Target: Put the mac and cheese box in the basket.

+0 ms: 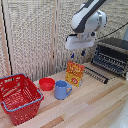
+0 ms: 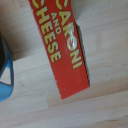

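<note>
Pale wood tabletop (image 1: 95, 107) before a woven screen: reading outward from the blue mug (image 1: 62, 90), the container (image 1: 19, 97) sits well off toward the exterior view's left, a small red bowl (image 1: 47, 83) just beside the mug, and the mac and cheese carton (image 1: 75, 73) stands upright just past the mug toward the exterior view's right. I hang my gripping tool (image 1: 77, 54) directly over that carton, fingers fully parted and holding nothing, the carton's red narrow top (image 2: 62, 45) filling my wrist view. To grip well I judge I should drop straight down, straddle the carton's thin sides evenly, and close gently so it neither tips toward the mug nor crushes.
</note>
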You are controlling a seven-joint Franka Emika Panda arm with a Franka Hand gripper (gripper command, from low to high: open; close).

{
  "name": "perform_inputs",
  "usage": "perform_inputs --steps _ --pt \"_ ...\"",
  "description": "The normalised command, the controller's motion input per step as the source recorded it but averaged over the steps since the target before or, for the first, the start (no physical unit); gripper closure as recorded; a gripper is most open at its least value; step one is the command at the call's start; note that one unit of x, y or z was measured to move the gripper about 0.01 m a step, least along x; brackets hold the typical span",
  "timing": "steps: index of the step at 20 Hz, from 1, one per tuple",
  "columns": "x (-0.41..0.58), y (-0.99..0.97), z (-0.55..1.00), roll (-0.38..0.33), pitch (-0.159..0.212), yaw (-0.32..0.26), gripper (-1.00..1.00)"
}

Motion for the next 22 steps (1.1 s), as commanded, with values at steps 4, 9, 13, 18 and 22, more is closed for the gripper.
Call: perform_inputs --steps 4,9,13,18,22 --pt "0.062 0.00 -0.38 -0.067 0.007 0.053 -1.00" --pt "0.047 0.00 -0.43 -0.095 0.003 0.057 -1.00" --pt "0.010 0.00 -0.29 -0.071 0.058 0.052 -1.00" --pt "-0.001 0.01 -0.11 -0.033 0.029 0.008 1.00" --pt "-0.084 0.07 0.00 -0.007 -0.018 -0.043 1.00"
